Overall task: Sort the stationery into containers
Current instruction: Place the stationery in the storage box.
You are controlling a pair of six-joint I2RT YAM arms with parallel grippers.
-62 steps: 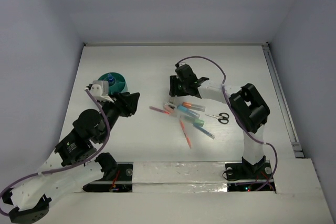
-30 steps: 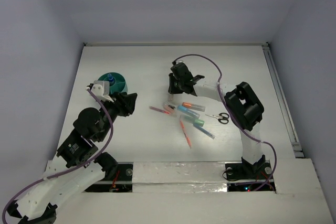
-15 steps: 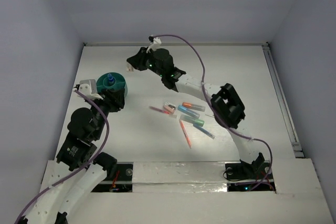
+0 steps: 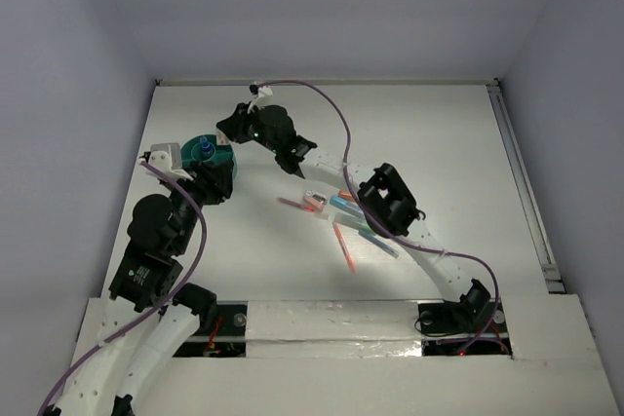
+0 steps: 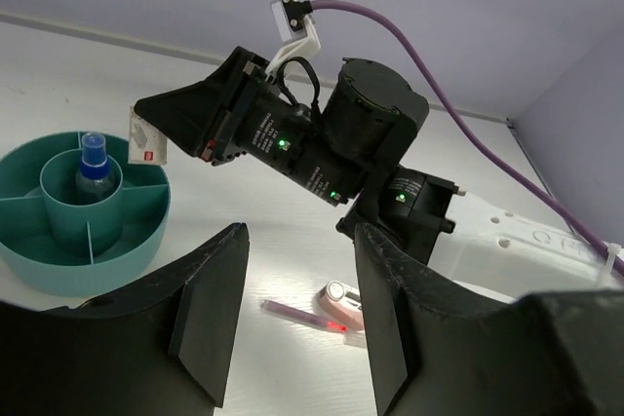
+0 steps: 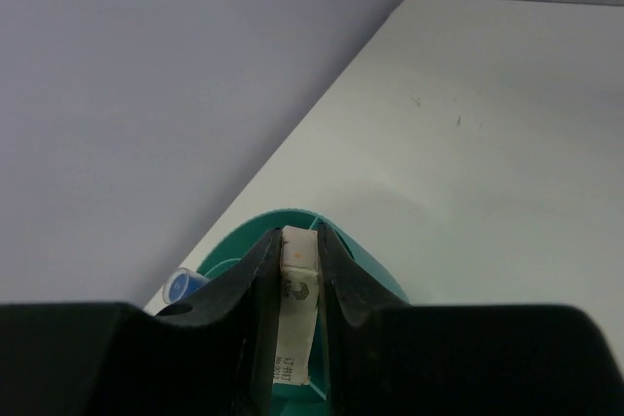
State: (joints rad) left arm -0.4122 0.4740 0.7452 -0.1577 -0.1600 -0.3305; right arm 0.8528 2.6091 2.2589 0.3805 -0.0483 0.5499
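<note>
The round teal pot (image 4: 190, 148) stands at the left, with a blue-capped tube (image 4: 205, 150) upright in its middle cell. My right gripper (image 4: 228, 125) hovers over the pot's far rim, shut on a small white printed box (image 6: 297, 284); the pot (image 6: 382, 278) lies right under it. The left wrist view shows the same box (image 5: 146, 140) above the pot (image 5: 58, 275). My left gripper (image 5: 300, 245) is open and empty, low beside the pot. Loose pens and markers (image 4: 343, 213) lie mid-table, among them a pink pen (image 5: 292, 315) and a pink case (image 5: 347, 302).
The right arm (image 4: 390, 204) stretches across the table over the pile of pens. The left wall runs close behind the pot. The back wall edge (image 4: 322, 82) bounds the far side.
The right arm has swung left from the pen pile to above the teal pot, carrying the white box. The left gripper has shifted up toward the pot.
</note>
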